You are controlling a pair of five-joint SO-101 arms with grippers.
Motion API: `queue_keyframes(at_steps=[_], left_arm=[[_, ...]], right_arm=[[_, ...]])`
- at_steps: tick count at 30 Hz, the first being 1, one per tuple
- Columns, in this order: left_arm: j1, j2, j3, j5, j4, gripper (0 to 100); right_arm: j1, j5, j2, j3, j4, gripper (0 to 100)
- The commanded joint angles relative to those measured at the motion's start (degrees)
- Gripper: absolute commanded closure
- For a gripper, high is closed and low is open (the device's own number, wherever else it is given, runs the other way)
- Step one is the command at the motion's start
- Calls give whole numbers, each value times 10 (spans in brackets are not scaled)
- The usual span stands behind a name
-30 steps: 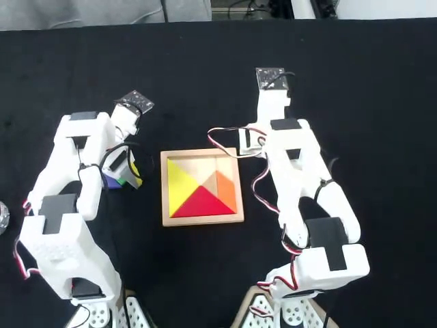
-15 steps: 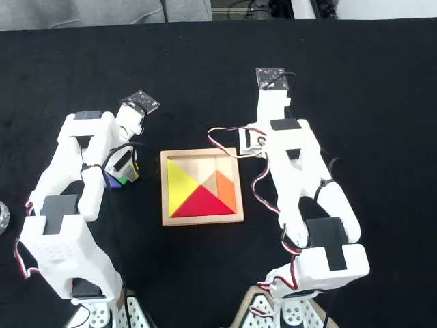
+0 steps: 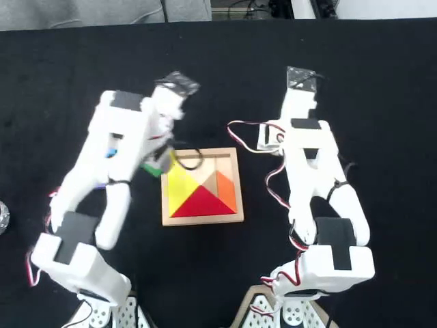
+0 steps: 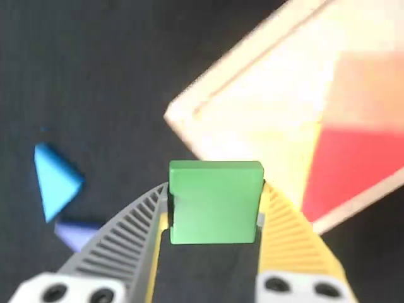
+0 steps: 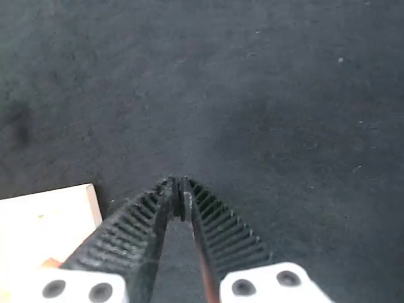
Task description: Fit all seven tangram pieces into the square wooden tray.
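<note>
The square wooden tray (image 3: 202, 220) lies mid-table and holds a yellow triangle (image 3: 179, 186), a red triangle (image 3: 203, 203) and an orange piece (image 3: 225, 187). My left gripper (image 4: 214, 211) is shut on a green square piece (image 4: 215, 202), held above the tray's corner (image 4: 183, 113); from above the green piece (image 3: 151, 167) sits by the tray's left edge. A blue triangle (image 4: 55, 180) and a purple piece (image 4: 76, 232) lie on the black cloth beside the tray. My right gripper (image 5: 180, 192) is shut on nothing, over bare cloth just past the tray's far right corner (image 5: 47, 211).
Black cloth (image 3: 355, 82) covers the table, with bare room to the right and at the back. A small shiny round object (image 3: 3, 216) lies at the far left edge. Red and white cables (image 3: 246, 133) run near the tray's upper right corner.
My left arm lifted off the pieces left of the tray and swung right toward the tray's left edge with the green square. The right arm shifted slightly right.
</note>
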Motion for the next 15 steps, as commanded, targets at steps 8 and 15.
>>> queue_keyframes(at_steps=[8,15], left_arm=[[116,52,-20,43,-102,916],[132,96,-22,44,-120,916]], right_arm=[[49,-8,-33,-14,-33,987],[69,-8,-33,4,-50,987]])
